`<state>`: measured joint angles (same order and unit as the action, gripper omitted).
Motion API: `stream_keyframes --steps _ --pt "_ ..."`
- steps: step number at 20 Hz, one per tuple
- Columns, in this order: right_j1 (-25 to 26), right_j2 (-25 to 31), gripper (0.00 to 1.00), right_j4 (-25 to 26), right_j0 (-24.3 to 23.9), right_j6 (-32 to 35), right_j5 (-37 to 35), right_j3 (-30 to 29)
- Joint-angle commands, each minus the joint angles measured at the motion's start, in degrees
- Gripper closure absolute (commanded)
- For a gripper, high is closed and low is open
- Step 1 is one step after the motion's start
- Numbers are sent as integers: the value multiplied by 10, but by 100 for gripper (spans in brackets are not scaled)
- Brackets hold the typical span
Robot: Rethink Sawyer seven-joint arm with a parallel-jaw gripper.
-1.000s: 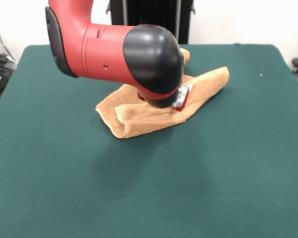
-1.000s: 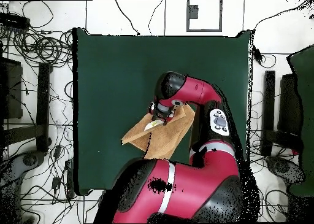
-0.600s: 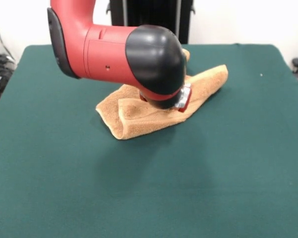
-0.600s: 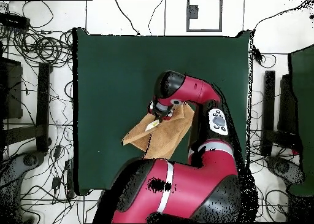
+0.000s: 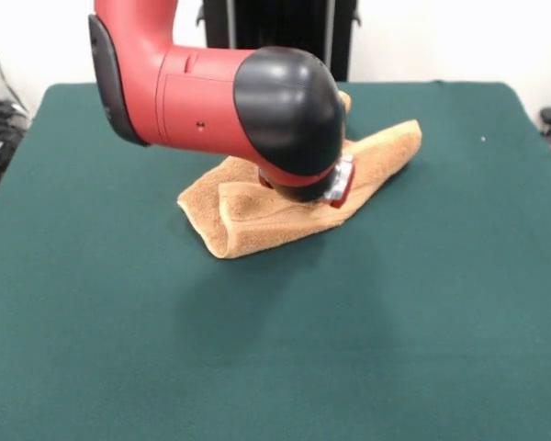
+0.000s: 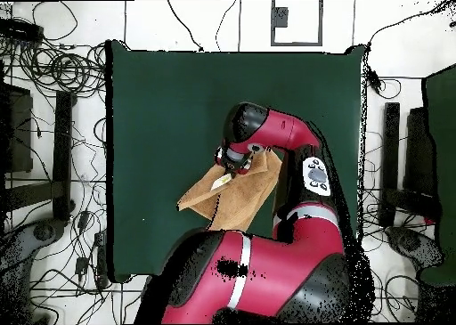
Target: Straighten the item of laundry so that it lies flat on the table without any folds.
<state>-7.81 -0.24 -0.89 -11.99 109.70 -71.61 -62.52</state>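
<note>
Orange-tan towel [image 5: 257, 216], folded and bunched, mid-table [image 5: 275, 349]; long axis runs near-left to far-right in the front view. Gripper [image 5: 335, 188] directly over its middle, seemingly touching; finger state cannot be told, wrist hides them.

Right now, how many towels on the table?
1. The towel lies folded on the green table near its middle, partly under the arm's wrist and gripper. Anything beneath the arm is hidden.
</note>
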Motion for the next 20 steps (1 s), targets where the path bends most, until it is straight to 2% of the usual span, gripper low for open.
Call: stream_keyframes --steps 1,4,7,14,20 --pt "10 11 100 7 37 88 -6 -4" --pt "-23 8 100 6 36 77 -39 7" --pt "-35 13 100 0 33 77 -26 23" --pt "-66 35 100 -21 20 74 73 -22" --pt "-87 64 100 -39 0 79 230 -58"
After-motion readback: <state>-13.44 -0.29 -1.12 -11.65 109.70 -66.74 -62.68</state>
